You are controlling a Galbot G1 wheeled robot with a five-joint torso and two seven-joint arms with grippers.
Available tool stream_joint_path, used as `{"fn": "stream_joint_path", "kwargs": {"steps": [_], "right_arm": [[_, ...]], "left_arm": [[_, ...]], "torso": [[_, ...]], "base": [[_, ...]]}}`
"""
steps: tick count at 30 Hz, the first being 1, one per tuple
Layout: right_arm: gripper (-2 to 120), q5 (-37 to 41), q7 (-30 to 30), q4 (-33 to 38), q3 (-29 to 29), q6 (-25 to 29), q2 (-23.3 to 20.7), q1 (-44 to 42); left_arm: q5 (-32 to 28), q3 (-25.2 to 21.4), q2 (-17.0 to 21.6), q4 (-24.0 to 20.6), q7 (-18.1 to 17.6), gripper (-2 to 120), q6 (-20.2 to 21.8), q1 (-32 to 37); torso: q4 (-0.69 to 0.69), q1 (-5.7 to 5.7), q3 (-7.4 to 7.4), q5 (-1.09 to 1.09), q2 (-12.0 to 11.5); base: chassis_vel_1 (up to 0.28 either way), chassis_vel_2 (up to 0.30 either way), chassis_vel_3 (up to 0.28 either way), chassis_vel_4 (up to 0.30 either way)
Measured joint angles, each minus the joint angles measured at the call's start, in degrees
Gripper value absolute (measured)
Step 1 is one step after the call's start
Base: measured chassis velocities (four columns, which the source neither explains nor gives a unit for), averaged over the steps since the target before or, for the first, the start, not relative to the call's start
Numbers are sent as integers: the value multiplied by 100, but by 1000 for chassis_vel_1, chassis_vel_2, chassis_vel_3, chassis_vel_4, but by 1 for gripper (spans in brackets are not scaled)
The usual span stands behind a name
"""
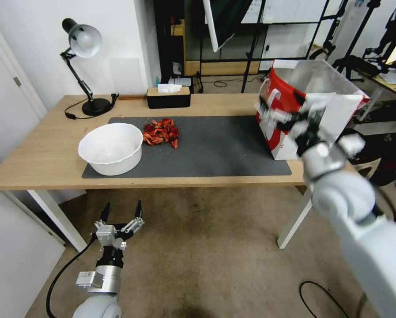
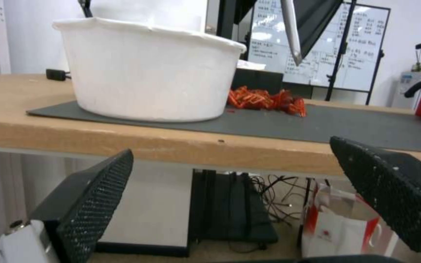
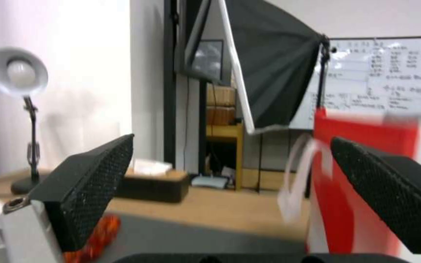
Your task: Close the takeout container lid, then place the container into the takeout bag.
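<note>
My right gripper spread empty, raised just beside the takeout bag, my left gripper spread, parked low before the table.

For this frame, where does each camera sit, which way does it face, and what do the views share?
Head: high, looking down over the table; left gripper low, right gripper by the takeout bag.
Left wrist: in front of the table edge, facing the white bowl; own fingers.
Right wrist: above the mat, facing the bag; own fingers.
Shared: bag, crayfish.
</note>
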Motion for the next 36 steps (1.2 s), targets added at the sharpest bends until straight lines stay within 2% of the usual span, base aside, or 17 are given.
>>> {"fn": "stream_joint_path", "kwargs": {"steps": [2,4,8,15,23,36], "right_arm": [[100,-496,-20,39,95,354,256,-785],[100,-633,-19,39,112,449,330,-974],[100,-1353,141,-22,137,1081,831,-2015],[100,-1733,319,-187,94,1550,1268,-2808],[100,-1818,267,-538,-10,1871,1588,-3211],[100,-1721,119,-734,-64,2040,1638,-3204]], "left_arm": [[8,3,-1,2,45,100,-43,53],[19,4,-2,2,50,100,-54,67],[90,-18,-11,-18,51,100,-118,159],[174,-20,-26,-12,48,100,-195,260],[261,-1,-62,31,93,100,-348,311],[263,-41,-85,107,121,100,-446,358]], "torso": [[-1,0,1,0,0],[-1,0,1,0,0],[-1,0,1,-1,0],[-1,-1,1,-1,0],[-1,0,1,1,0],[0,0,2,0,-1]], "base": [[0,0,0,0],[0,0,0,0],[0,0,0,0],[0,0,0,0],[0,0,0,0],[0,0,0,0]]}}
